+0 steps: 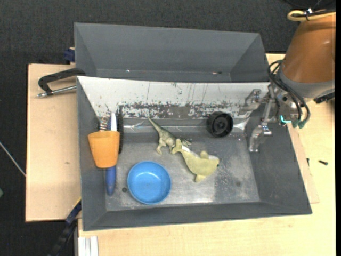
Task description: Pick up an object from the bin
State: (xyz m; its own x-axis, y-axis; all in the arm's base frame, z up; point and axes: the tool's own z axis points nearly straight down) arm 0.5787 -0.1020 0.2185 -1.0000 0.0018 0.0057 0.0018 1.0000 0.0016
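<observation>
My gripper (254, 141) hangs at the bin's right side, above the sloping right wall, with nothing between its fingers. A black round wheel-like part (219, 124) lies just to its left by the back wall. A yellow-green toy dolphin (201, 165) lies on the floor lower left of the gripper. A thinner green dinosaur (167, 138) stands beside it, nearer the middle.
A blue bowl (149, 182) sits at the front left. An orange cup (104, 148) rests at the left wall over a blue-handled brush (111, 159). Bare floor lies at the front right under the gripper.
</observation>
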